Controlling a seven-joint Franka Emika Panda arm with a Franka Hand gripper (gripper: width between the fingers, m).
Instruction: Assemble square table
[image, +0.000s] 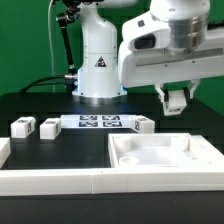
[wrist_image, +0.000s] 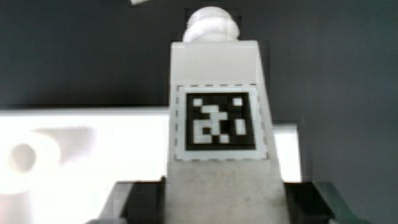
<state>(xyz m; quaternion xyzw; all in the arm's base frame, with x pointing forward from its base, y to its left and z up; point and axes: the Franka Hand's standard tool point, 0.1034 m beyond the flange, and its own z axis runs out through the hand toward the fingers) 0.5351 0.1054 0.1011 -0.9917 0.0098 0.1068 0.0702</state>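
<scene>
Pincer (wrist_image: 217, 203) clamped on one white block leg (wrist_image: 217, 100) — square black-and-white tag on its face, rounded peg at far end. Leg held clear of black tabletop (image: 60, 150), seen above far rim of square tray (image: 160, 138) in exterior view. Tray white, raised rim, lying flat. Other legs (image: 22, 127) loose either side of marker board (image: 98, 123).

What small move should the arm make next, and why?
Probably tilt the leg upright, peg down, over a corner of the tabletop. The gripper is shut on the leg and holds it in the air, apart from the tabletop, so its tip is not yet seated in any hole.
</scene>
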